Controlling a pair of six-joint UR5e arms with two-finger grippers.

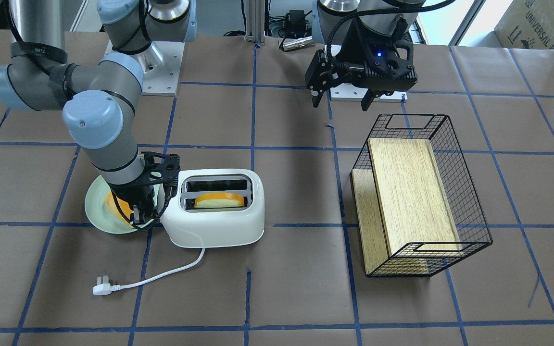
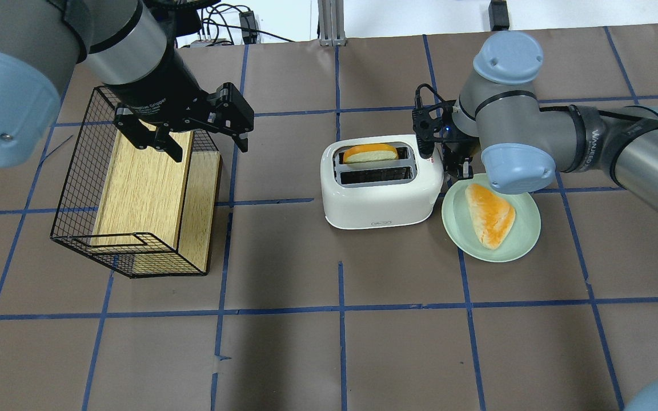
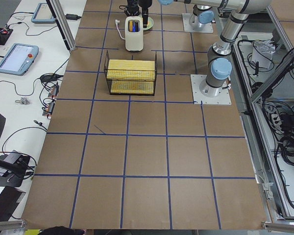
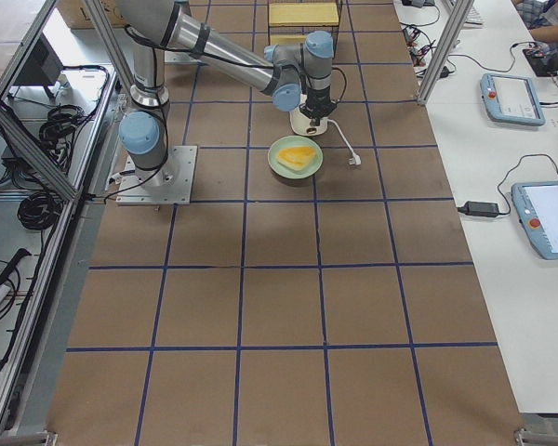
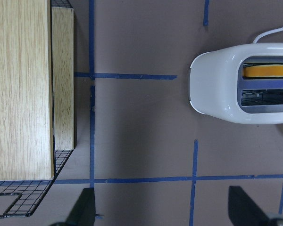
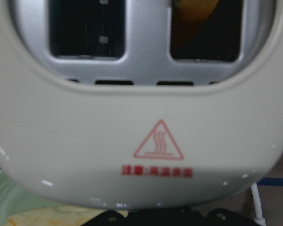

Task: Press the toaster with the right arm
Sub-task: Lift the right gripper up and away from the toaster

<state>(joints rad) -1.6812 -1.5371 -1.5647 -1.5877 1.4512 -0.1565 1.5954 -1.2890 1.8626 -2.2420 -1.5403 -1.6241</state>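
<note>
The white two-slot toaster [image 1: 214, 226] stands on the table, with an orange-crusted bread slice [image 1: 219, 200] upright in one slot. It also shows in the overhead view [image 2: 380, 200] and fills the right wrist view [image 6: 141, 127], red triangle mark toward the camera. My right gripper [image 2: 456, 164] points down at the toaster's end, fingers together, right against the casing [image 1: 143, 217]. The lever knob is hidden behind it. My left gripper [image 2: 206, 145] is open and empty, hanging above the table beside the black wire basket [image 2: 72, 194], far from the toaster [image 5: 217, 89].
A pale green plate [image 2: 460, 228] with a bread slice [image 2: 492, 214] sits beside the toaster, under my right wrist. The toaster's white cord and plug [image 1: 101, 288] lie unplugged on the table. The basket holds wooden boards [image 1: 411, 192].
</note>
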